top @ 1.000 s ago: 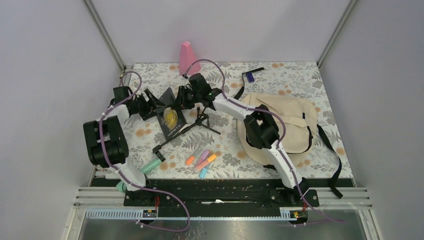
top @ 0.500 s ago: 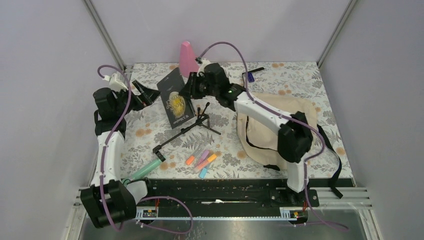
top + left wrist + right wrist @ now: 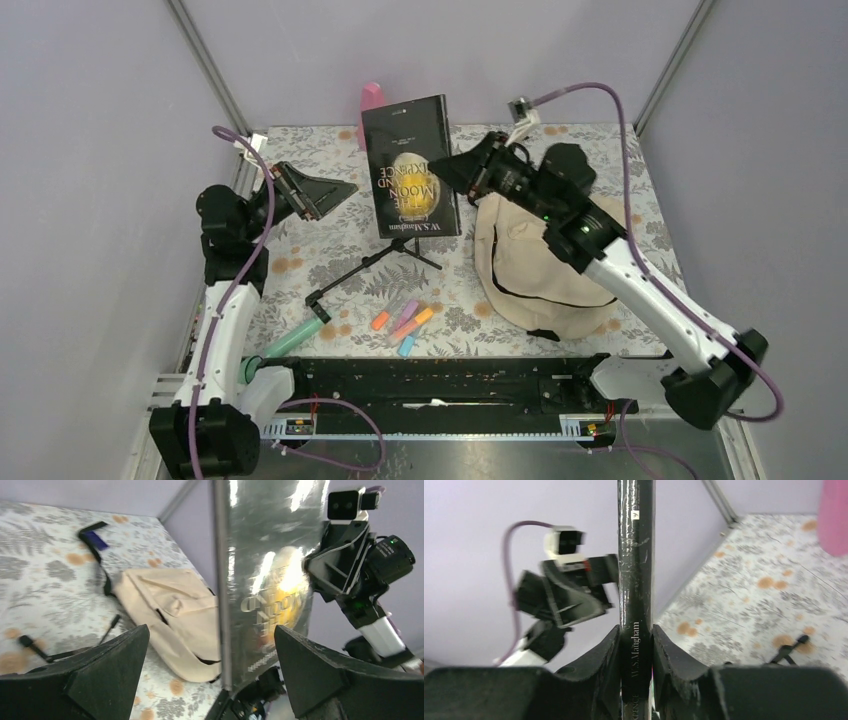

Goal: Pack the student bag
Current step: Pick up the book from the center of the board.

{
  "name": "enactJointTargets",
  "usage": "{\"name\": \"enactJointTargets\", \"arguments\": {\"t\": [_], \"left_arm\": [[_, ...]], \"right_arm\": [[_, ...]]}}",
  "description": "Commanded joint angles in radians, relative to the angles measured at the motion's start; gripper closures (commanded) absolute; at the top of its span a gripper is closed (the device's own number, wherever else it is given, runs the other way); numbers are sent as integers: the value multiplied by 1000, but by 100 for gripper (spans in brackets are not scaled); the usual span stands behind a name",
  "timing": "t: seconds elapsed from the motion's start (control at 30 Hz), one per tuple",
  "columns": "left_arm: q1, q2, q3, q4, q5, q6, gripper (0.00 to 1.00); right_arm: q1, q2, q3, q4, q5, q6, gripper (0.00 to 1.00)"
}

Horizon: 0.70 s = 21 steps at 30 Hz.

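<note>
My right gripper (image 3: 452,170) is shut on a black book (image 3: 410,166) with a gold cover picture and holds it high above the table; its spine (image 3: 636,580) sits clamped between my fingers. The beige student bag (image 3: 540,262) lies on the table at the right, below and beside the book, and also shows in the left wrist view (image 3: 175,615). My left gripper (image 3: 335,192) is open and empty, raised to the left of the book, apart from it; the book's glossy cover (image 3: 270,580) fills its view between the jaws.
A small black tripod (image 3: 370,262) lies under the book. Several highlighters (image 3: 403,320) and a green bottle (image 3: 293,337) lie near the front. A pink cone (image 3: 371,98) stands at the back. A black strap with a blue tag (image 3: 500,150) lies at the back right.
My right gripper has lifted the book high off the table and turned it upright. My left gripper has risen too and opened wider.
</note>
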Motion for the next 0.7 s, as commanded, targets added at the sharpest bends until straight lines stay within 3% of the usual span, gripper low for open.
{"name": "enactJointTargets", "arguments": {"t": [0.0, 0.33, 0.5, 0.57, 0.6, 0.67], "left_arm": [[-70, 1, 4, 194, 16, -138, 1], [-283, 91, 35, 690, 72, -443, 1], [-350, 123, 44, 766, 56, -496, 1], [-367, 134, 55, 763, 52, -496, 13], [-374, 141, 65, 763, 55, -500, 28], [-379, 147, 78, 767, 52, -510, 69]], "right_arm": [[7, -147, -31, 212, -73, 85, 100], [5, -224, -59, 209, -115, 111, 100], [6, -225, -58, 204, -117, 106, 100], [6, -219, -55, 207, -123, 108, 100], [7, -216, -55, 206, -128, 109, 100], [7, -214, -55, 185, -124, 99, 100]]}}
